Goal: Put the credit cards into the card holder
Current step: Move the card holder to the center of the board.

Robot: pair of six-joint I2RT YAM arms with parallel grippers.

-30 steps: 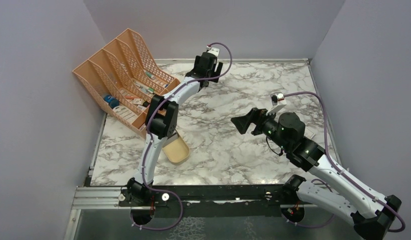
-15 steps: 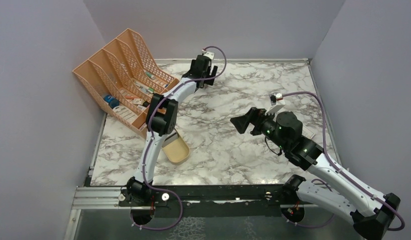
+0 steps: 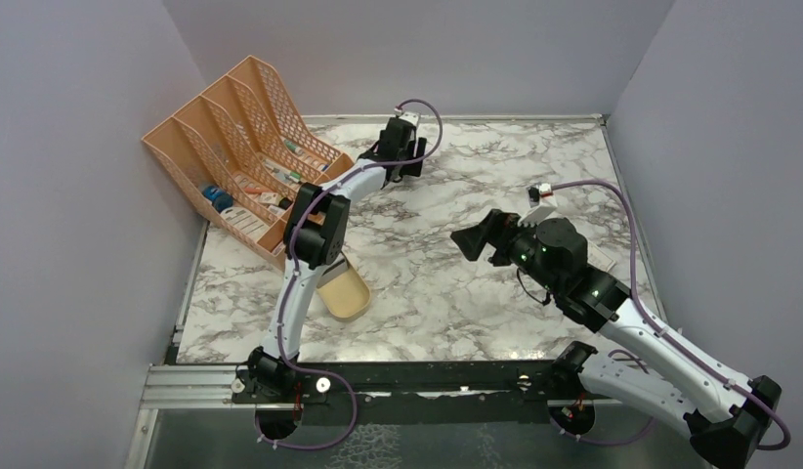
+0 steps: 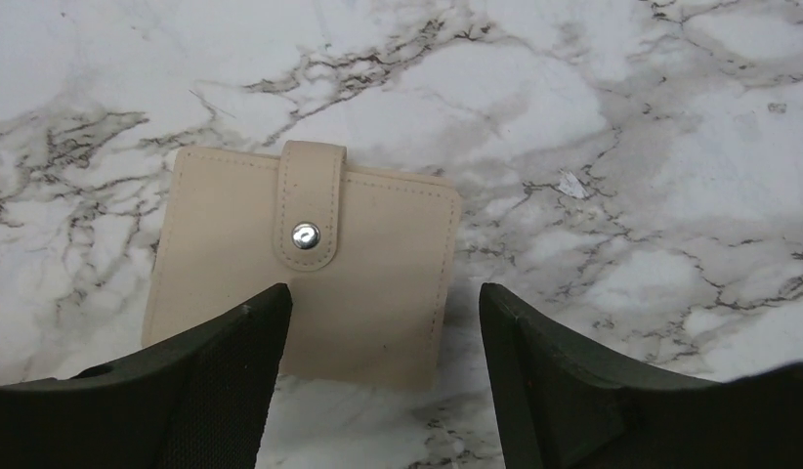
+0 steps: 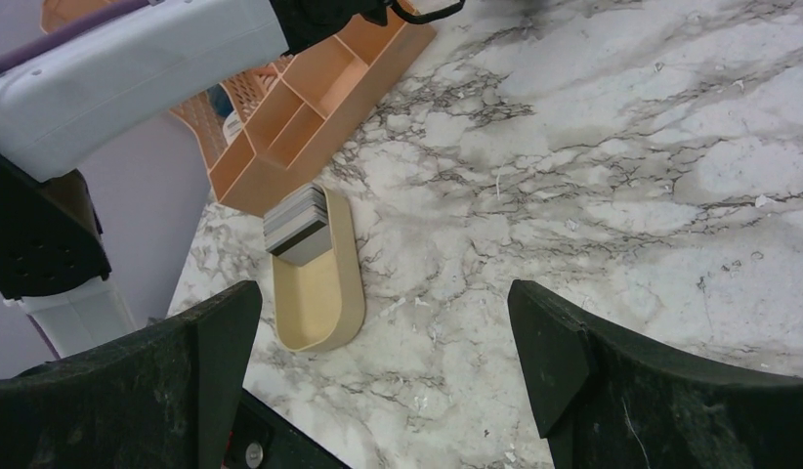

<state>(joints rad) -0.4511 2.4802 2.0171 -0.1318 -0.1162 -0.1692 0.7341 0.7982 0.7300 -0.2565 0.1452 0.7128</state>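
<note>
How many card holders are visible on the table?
1. The card holder lies snapped shut on the marble table, just ahead of the open left gripper. Things in the rack could hide others.

The credit cards [image 5: 298,223] lie in the dish [image 5: 319,303], beside the rack [image 5: 315,112].
</note>
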